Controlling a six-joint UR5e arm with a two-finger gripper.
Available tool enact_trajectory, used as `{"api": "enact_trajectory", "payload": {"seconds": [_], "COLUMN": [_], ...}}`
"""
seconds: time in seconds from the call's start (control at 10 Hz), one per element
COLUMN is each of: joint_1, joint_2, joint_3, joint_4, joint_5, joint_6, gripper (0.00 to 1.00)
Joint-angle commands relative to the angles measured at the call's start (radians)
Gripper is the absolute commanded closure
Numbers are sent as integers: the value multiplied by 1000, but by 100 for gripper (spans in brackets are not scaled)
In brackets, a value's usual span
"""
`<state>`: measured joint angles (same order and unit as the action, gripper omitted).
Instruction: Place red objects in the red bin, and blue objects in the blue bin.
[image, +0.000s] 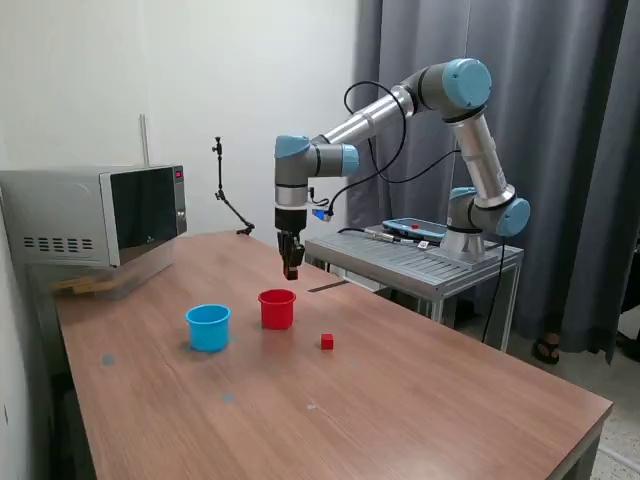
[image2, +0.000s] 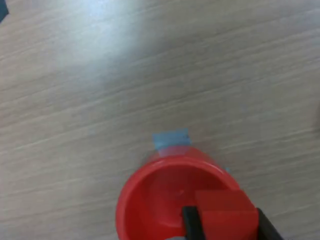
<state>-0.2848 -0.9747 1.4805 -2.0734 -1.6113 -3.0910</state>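
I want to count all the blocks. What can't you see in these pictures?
- Round light-blue plastic cup: exterior view, its wall hides the inside.
- Round red plastic cup: wrist view, cut by the edge; held small red cube covers part.
- End effector: exterior view, too small.

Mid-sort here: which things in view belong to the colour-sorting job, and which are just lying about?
Job:
- gripper, shut on a red cube above the red cup
- second red cube on the table
- light-blue cup
- no dark-blue cubes visible

Lying about:
- microwave
- metal side table under the arm's base
- camera stand
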Motion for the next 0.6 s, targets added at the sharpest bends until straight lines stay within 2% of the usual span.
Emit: {"api": "enact_trajectory", "payload": {"seconds": [0.0, 0.5], "joint_1": [-19, -33], "joint_2": [39, 65], "joint_3": [-28, -60], "joint_4": [-5, -10], "joint_5": [2, 2], "joint_6": [0, 0], "gripper": [100, 100]}}
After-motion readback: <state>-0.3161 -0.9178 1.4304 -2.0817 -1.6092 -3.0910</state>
